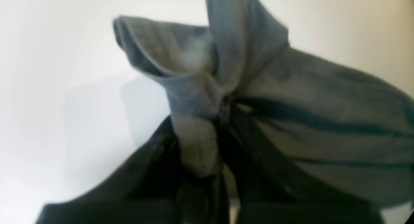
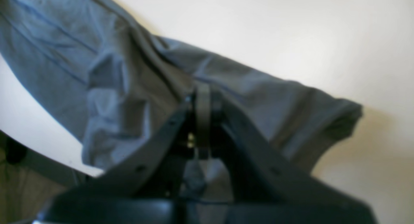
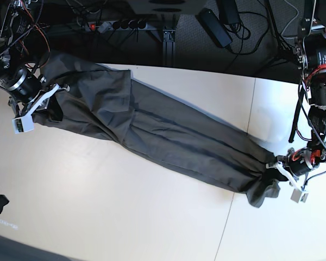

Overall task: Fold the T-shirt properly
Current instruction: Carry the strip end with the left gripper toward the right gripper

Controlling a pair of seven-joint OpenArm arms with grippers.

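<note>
You are folding one end of the shirt (image 3: 152, 136) over with the left arm, which looks like a later fold of an already folded strip; the left end effector (image 1: 223, 110) is pinching a bunched hem and the right end effector (image 2: 202, 101) is shut and empty above the cloth. The soft, dull cotton is lying diagonally across the pale bench (image 3: 125, 217) as a long creased rope; next you are needing to lay the held end over toward the middle.

Robotics lab, pale worktable (image 3: 125, 217), power strip (image 3: 119, 24), tangled cables (image 3: 250, 32)
</note>
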